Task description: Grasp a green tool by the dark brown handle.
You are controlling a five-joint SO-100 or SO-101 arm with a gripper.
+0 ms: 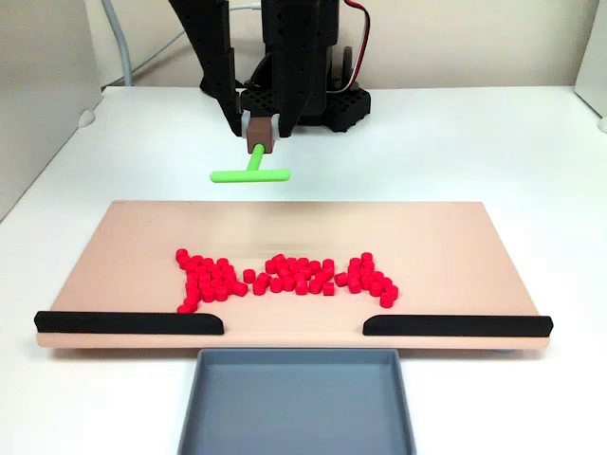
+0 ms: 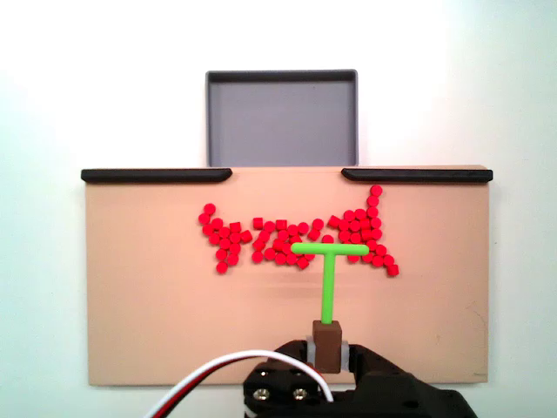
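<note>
Since the gripper (image 2: 328,350) is already clamped on the dark brown handle (image 2: 327,340), starting there makes sense: in a fixed view you can see a finger pressed to each side of that little cube, and the green tool (image 2: 330,270) sticks straight out from it over the tan board (image 2: 148,313). From the other fixed view the tool hangs stem-down, crossbar at the bottom, looking lifted clear of the white table (image 1: 455,142) just behind the board's far edge, though I can't tell for sure how much air is under it

My guess on handling: it looks like light, stiff plastic, thin stem, so nothing that'll sag or weigh the arm down. The stem is skinny and probably slick, so the cube is the right place to hold, flat faces for the pads to bite. A squeeze off-centre could let it twist, I'd think

Further out sit the red cubes (image 2: 287,235), a loose scatter across the board, with the crossbar appearing over them in the top view. Beyond those, two black strips (image 2: 157,175) line the board's edge, and the grey tray (image 2: 281,117) sits past the gap between them
</note>
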